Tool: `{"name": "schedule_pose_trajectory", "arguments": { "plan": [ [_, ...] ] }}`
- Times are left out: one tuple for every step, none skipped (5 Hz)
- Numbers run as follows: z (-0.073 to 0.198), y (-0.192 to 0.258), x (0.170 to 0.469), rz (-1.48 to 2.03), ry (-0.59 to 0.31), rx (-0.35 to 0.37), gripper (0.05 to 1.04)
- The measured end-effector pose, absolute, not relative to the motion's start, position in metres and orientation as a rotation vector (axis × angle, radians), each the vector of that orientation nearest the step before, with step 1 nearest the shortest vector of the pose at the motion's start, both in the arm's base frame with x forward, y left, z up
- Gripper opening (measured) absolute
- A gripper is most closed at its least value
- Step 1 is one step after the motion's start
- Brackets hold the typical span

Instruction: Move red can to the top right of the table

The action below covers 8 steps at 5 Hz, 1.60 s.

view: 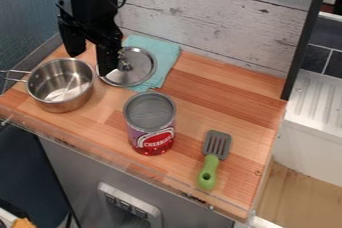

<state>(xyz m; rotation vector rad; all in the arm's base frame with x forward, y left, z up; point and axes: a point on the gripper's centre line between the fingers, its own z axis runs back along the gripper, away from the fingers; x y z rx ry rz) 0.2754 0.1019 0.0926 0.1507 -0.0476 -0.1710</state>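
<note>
The gripper (91, 57) hangs at the upper left of the camera view, open, its two black fingers spread above the back left of the table (217, 97). The red can (152, 131) stands upright around the middle of the table, toward the front edge, with a grey top and a red and purple label. It is in front and to the right of the gripper, apart from it.
A steel pot (61, 86) stands at the left. Beside it a metal lid (138, 68) lies partly on a teal cloth (165, 62). A green-handled spatula (210, 164) lies front right. A wooden wall (214, 19) rises behind, with a black post (308, 37) at the back right corner.
</note>
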Motion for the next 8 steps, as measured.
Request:
{"name": "schedule_pose_trajectory", "arguments": {
  "plan": [
    [0.085,0.1,0.272,-0.17,-0.021,0.133,1.0],
    [0.096,0.114,0.23,-0.106,-0.024,0.083,1.0],
    [0.101,0.115,0.197,-0.106,-0.012,0.013,1.0],
    [0.095,0.111,0.17,-0.135,0.028,0.004,1.0],
    [0.078,0.098,0.162,-0.188,0.049,-0.008,1.0],
    [0.063,0.076,0.164,-0.266,0.045,-0.002,1.0],
    [0.05,0.058,0.171,-0.304,0.049,0.015,1.0],
    [0.041,0.046,0.179,-0.319,0.065,0.03,1.0]
  ]
}}
